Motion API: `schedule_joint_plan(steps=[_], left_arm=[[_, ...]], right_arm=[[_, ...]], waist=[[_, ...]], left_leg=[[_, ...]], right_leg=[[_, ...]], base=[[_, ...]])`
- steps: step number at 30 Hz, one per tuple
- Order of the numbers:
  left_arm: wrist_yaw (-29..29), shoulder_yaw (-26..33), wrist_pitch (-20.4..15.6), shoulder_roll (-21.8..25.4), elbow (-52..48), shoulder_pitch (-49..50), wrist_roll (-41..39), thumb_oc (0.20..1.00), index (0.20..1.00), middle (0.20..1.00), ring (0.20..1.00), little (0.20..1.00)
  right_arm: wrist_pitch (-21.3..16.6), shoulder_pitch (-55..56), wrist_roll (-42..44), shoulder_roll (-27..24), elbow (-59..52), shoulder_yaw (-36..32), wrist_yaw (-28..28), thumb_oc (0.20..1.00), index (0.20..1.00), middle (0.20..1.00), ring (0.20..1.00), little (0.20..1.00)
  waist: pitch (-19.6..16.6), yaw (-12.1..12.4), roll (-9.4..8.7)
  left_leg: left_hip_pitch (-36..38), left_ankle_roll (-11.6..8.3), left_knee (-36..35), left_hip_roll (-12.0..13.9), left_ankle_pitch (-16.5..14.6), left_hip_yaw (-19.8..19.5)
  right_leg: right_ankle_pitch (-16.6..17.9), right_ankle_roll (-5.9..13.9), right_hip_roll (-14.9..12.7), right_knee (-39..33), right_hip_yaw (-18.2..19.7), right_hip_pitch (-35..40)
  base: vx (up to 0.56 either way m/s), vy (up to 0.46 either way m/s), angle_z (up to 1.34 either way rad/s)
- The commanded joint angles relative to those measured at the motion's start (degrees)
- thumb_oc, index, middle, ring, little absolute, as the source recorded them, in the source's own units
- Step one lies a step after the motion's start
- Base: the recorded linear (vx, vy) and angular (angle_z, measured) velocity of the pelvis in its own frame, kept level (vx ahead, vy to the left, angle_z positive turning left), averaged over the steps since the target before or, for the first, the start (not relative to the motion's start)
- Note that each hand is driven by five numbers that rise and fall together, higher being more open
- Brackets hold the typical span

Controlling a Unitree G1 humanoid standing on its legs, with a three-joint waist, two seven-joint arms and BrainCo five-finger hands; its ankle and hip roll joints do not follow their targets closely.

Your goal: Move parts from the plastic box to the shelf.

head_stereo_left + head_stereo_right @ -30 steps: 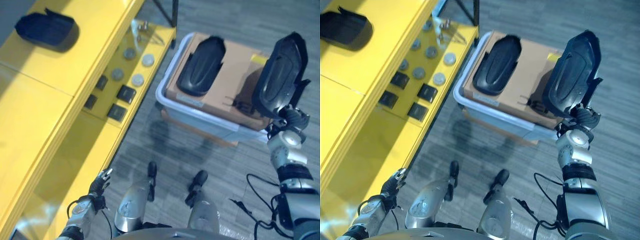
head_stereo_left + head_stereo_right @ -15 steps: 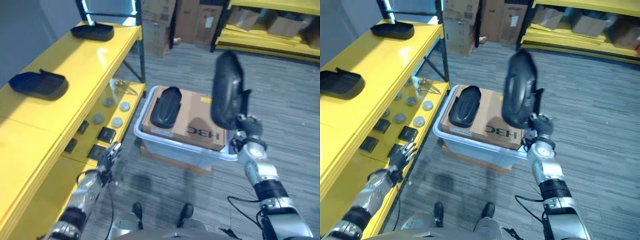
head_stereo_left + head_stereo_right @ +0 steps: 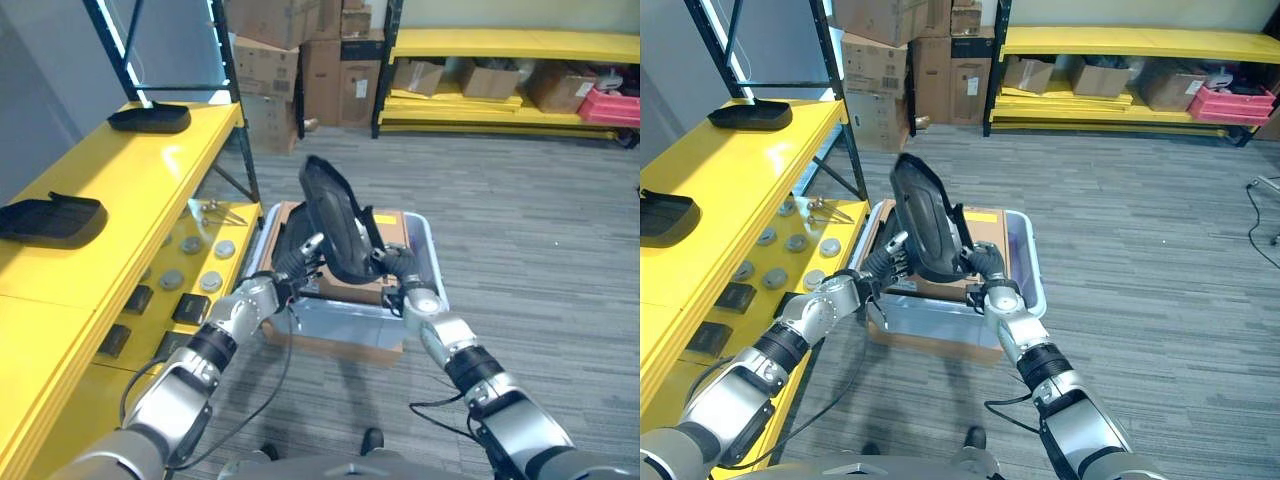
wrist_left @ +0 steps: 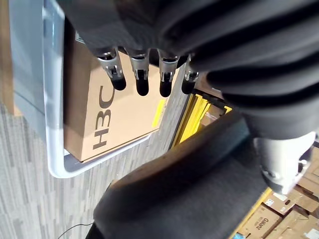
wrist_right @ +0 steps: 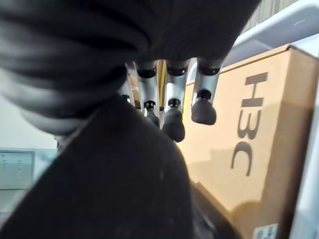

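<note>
the long black moulded plastic part (image 3: 335, 222) stands upright above the pale plastic box (image 3: 420, 290), right hand (image 3: 392, 262) gripping its five o'clock edge, left hand (image 3: 298, 262) flat-fingered at eight; that loose brace could let it tip.

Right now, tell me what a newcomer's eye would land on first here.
The large black part, held upright above the plastic box with the right hand gripping its lower edge and the left hand reaching to its other side. Next, the bright yellow shelf on the left, with two black parts on top.
</note>
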Motion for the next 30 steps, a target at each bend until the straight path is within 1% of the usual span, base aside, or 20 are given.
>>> schedule_joint_plan(steps=[1, 4, 5, 7, 10, 13, 15, 17, 21, 28, 30], left_arm=[[0.24, -1.13, -2.79, -0.34, 2.03, -4.23, -2.48, 1.0, 1.0, 1.0, 1.0, 1.0], [1.75, -0.06, -4.61, 0.07, 0.38, -4.71, -4.45, 1.0, 1.0, 1.0, 1.0, 1.0], [0.77, 0.57, -4.93, 0.94, 0.15, -4.88, -3.18, 1.0, 1.0, 1.0, 1.0, 1.0], [0.46, 0.8, -4.91, 1.47, -0.03, -5.07, -2.97, 1.0, 1.0, 1.0, 1.0, 1.0], [-0.61, 1.08, -3.75, 2.3, -0.31, -5.33, -2.97, 1.0, 1.0, 1.0, 1.0, 1.0], [-1.48, 0.61, -3.82, 2.07, -0.66, -4.97, -1.79, 1.0, 1.0, 1.0, 1.0, 1.0], [-1.24, -0.89, -3.46, 1.75, -2.26, -4.72, -0.29, 1.0, 1.0, 1.0, 1.0, 1.0], [-0.73, -1.67, -3.17, 1.28, -2.85, -4.51, -0.5, 1.0, 1.0, 1.0, 1.0, 1.0], [-0.79, -3.0, -2.61, 0.34, -3.53, -4.0, 0.71, 1.0, 1.0, 1.0, 1.0, 1.0], [-0.09, -5.15, -2.03, -1.26, -4.64, -3.79, 2.56, 1.0, 1.0, 1.0, 1.0, 1.0], [-0.22, -6.6, -1.51, -1.69, -4.84, -4.02, 6.21, 1.0, 1.0, 1.0, 1.0, 1.0]], right_arm=[[-4.66, -5.85, -0.39, -0.64, -1.9, -0.55, 1.7, 0.2, 0.2, 0.2, 0.2, 0.2], [-4.31, -5.32, -0.85, -0.88, -0.96, -0.29, 2.56, 0.2, 0.2, 0.2, 0.2, 0.2], [-4.42, -4.85, -0.94, -1.07, -0.49, -0.28, 2.97, 0.2, 0.2, 0.2, 0.2, 0.2], [-4.59, -4.72, -0.83, -1.31, 0.05, -0.3, 3.29, 0.2, 0.2, 0.2, 0.2, 0.2], [-4.75, -4.52, -1.6, -1.29, 1.23, -0.09, 4.84, 0.2, 0.2, 0.2, 0.2, 0.2], [-4.47, -4.4, -2.67, -1.2, 1.3, 0.3, 6.04, 0.2, 0.2, 0.2, 0.2, 0.2], [-4.4, -4.43, -2.78, -0.63, 1.14, 1.52, 6.5, 0.2, 0.2, 0.2, 0.2, 0.2], [-4.22, -4.49, -2.82, -0.11, 1.03, 1.97, 6.74, 0.2, 0.2, 0.2, 0.2, 0.2], [-2.92, -4.63, -3.67, 1.02, 0.35, 3.12, 7.12, 0.2, 0.2, 0.2, 0.2, 0.2], [-2.4, -5.24, -4.84, 2.86, 0.83, 5.46, 7.52, 0.2, 0.2, 0.2, 0.2, 0.2], [-1.82, -5.66, -5.47, 3.71, 0.77, 6.5, 7.65, 0.2, 0.2, 0.2, 0.2, 0.2]], waist=[[-1.83, 1.61, -0.34], [-2.17, 1.61, -0.43], [-2.31, 1.67, -0.43], [-2.41, 1.75, -0.42], [-2.68, 1.95, -0.3], [-2.67, 1.97, -0.27], [-2.61, 2.13, -0.23], [-2.58, 2.17, -0.27], [-2.53, 2.17, -0.28], [-2.42, 2.31, -0.29], [-2.4, 2.38, -0.3]], left_leg=[[-2.63, -1.52, 3.28, 2.56, -2.75, -1.07], [-2.52, -1.69, 3.29, 2.64, -2.87, -0.93], [-2.47, -1.78, 3.39, 2.72, -2.96, -0.75], [-2.48, -1.87, 3.44, 2.77, -2.97, -0.76], [-2.5, -1.93, 3.32, 2.66, -2.93, -1.0], [-2.42, -1.85, 3.23, 2.57, -2.96, -1.17], [-2.49, -1.8, 3.21, 2.5, -2.93, -1.33], [-2.55, -1.79, 3.23, 2.48, -2.96, -1.47], [-2.45, -1.67, 3.05, 2.31, -3.04, -1.64], [-2.49, -1.61, 3.06, 2.28, -3.01, -1.66], [-2.55, -1.56, 3.07, 2.14, -3.03, -1.78]], right_leg=[[-6.06, 6.11, -3.99, 1.52, 1.46, 3.34], [-6.17, 6.08, -3.87, 1.29, 1.41, 3.52], [-6.25, 6.07, -3.87, 1.28, 1.26, 3.6], [-6.29, 6.03, -3.81, 1.23, 1.18, 3.66], [-6.36, 5.98, -3.73, 1.16, 0.99, 3.75], [-6.41, 5.96, -3.74, 1.22, 0.96, 3.77], [-6.32, 6.02, -3.76, 1.18, 0.88, 3.77], [-6.31, 6.08, -3.8, 1.19, 0.85, 3.74], [-6.39, 6.04, -3.72, 1.14, 0.93, 3.77], [-6.35, 6.07, -3.81, 1.24, 0.83, 3.7], [-6.27, 6.11, -3.85, 1.2, 0.85, 3.69]], base=[[0.0, -0.013, -0.03], [0.0, 0.0, 0.0], [0.0, 0.0, 0.0], [0.0, 0.0, 0.0], [0.0, 0.0, 0.0], [0.0, 0.0, 0.0], [0.0, 0.0, 0.0], [0.0, 0.0, 0.0], [0.0, 0.0, 0.0], [0.0, 0.0, 0.0], [0.0, 0.0, 0.0]])
